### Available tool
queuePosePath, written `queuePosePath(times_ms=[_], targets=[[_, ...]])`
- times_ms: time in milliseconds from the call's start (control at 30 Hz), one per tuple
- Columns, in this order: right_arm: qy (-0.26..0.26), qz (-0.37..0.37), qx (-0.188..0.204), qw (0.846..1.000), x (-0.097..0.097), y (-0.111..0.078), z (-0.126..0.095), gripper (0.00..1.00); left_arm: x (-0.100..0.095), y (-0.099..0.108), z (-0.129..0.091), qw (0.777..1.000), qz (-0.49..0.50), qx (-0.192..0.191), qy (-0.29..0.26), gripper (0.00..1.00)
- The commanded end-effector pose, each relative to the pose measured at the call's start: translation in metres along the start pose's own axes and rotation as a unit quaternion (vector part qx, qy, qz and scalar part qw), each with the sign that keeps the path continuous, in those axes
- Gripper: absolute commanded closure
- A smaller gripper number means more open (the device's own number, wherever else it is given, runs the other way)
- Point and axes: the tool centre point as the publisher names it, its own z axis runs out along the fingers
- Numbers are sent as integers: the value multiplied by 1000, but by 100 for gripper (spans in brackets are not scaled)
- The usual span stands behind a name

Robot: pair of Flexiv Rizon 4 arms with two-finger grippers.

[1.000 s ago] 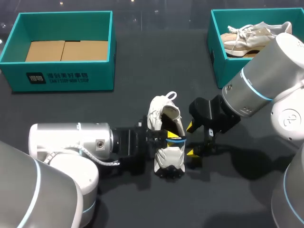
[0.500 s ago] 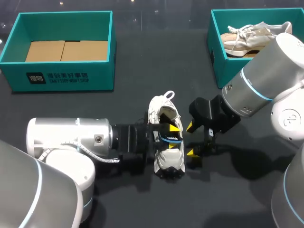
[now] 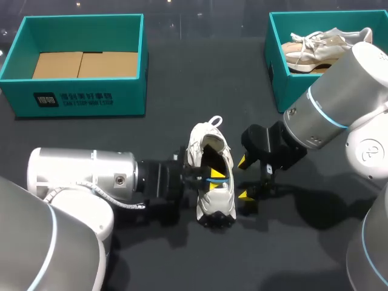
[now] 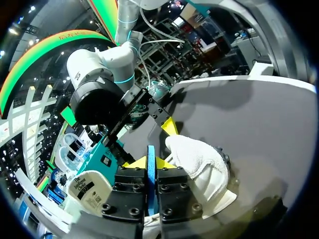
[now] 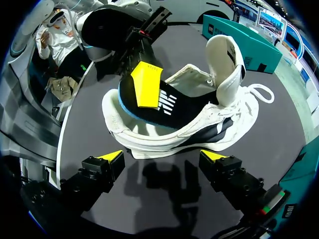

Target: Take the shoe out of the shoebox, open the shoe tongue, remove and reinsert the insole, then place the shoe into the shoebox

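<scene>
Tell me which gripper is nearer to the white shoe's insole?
Left. The left gripper is shut on the insole in the shoe; the right gripper stands open beside the shoe, apart from it.

My right arm (image 3: pixel 339 115) covers part of the right shoebox (image 3: pixel 276 66) and the second shoe (image 3: pixel 315 48); the white shoe (image 3: pixel 217 203) hides part of the insole (image 5: pixel 172 102).

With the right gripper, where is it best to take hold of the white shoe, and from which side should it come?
Probably the laced front of the white shoe, across its width, from above. It stands upright on its sole; the right gripper is open beside it, and the left gripper pinches the insole toward the other end, so the front is free.
</scene>
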Motion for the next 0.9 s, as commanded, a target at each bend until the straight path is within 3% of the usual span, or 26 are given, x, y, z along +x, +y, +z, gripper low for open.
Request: queuePosePath(times_ms=[33,167,333,367,433,600,767,900], targets=[[-1,0,1,1000,1,0,1,0,-1,15,19,1000,-5,-11,4,100],[-1,0,1,1000,1,0,1,0,-2,28,22,999,-13,-28,9,100],[-1,0,1,1000,1,0,1,0,-5,25,16,999,-28,-20,17,100],[-1,0,1,1000,1,0,1,0,-7,24,14,999,-30,-18,18,88],[-1,0,1,1000,1,0,1,0,-9,20,10,999,-35,-15,18,77],[-1,0,1,1000,1,0,1,0,-12,9,-4,999,-51,-6,19,72],[-1,0,1,1000,1,0,1,0,-11,0,-11,998,-57,3,31,71],[-1,0,1,1000,1,0,1,0,-11,-4,-12,998,-50,10,41,82]])
